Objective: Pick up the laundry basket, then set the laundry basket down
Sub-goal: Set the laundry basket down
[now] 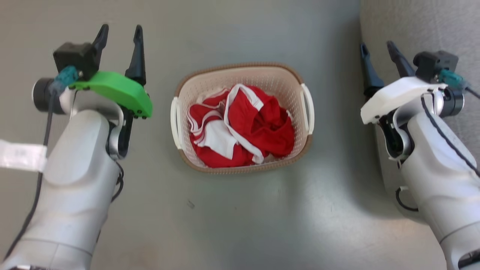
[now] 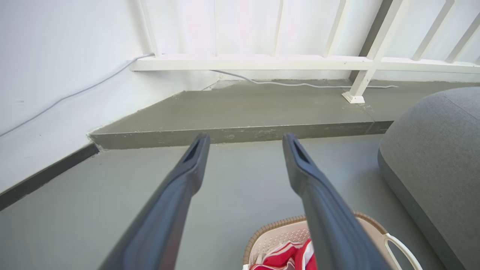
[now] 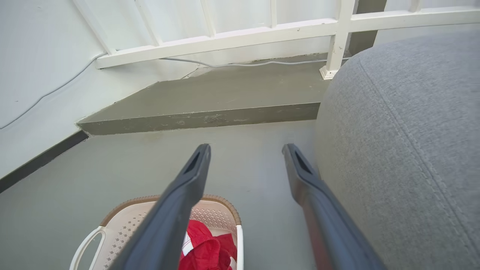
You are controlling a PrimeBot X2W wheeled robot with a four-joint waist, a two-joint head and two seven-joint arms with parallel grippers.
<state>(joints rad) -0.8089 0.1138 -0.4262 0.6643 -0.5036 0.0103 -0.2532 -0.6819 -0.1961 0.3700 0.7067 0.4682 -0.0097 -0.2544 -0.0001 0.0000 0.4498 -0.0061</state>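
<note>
1. Floor (image 1: pixel 240 210), grey and smooth, lies under everything. At the far left a white label (image 1: pixel 18 155) wraps the left forearm.
2. The left gripper (image 1: pixel 121 28) hangs over bare floor to the left of the basket (image 1: pixel 262 80), apart from it. A green cover (image 1: pixel 116 88) sits over its wrist. Its two dark fingers are spread wide with nothing between them, so this claw is released.
3. In the left wrist view those fingers point toward a raised step (image 2: pixel 240 112). A white railing (image 2: pixel 262 62) stands on the step and a pale cable (image 2: pixel 300 84) trails along it.
4. The basket stands upright on the floor between the two arms, and neither gripper touches it. It has cream perforated walls and a brown rim. There is a white handle on the left side (image 1: pixel 174 123) and another on the right (image 1: pixel 309 108).
5. Red clothes (image 1: pixel 262 123) with white trim lie crumpled inside. They cover the bottom and stay below the rim.
6. The right gripper (image 1: pixel 376 45) hangs to the right of the basket, well apart from it, behind a white cover (image 1: pixel 397 93). Its fingers are also parted and empty, so it too is released.
7. A grey cushion (image 1: pixel 412 26) fills the far right, just beside the right gripper's outer finger. I cannot tell whether the two touch.
</note>
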